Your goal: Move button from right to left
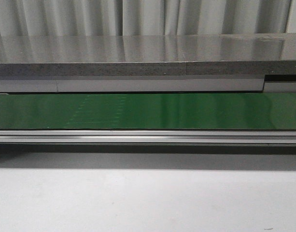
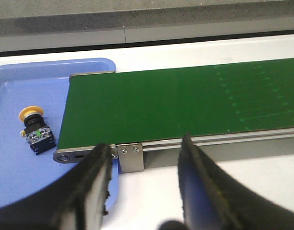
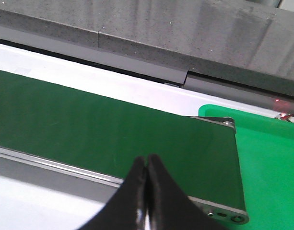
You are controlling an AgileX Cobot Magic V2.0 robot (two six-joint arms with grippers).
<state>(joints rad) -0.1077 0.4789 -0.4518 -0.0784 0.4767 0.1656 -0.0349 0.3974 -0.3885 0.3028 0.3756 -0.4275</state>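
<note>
One button (image 2: pixel 35 129) lies on its side in the blue tray (image 2: pixel 84 67), left of frame, beside the green belt (image 2: pixel 185 103). Left pincer (image 2: pixel 144 175) spread, empty; right pincer (image 3: pixel 147 179) pressed together near the green tray (image 3: pixel 271 158).

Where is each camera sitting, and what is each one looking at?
Front view: looks forward over the table at the green belt; no robot parts show.
Left wrist view: on the left arm, sees its open left end effector, the belt's end, and the button in a blue tray.
Right wrist view: on the right arm, sees its shut right end effector and a green tray.
All share the belt.
</note>
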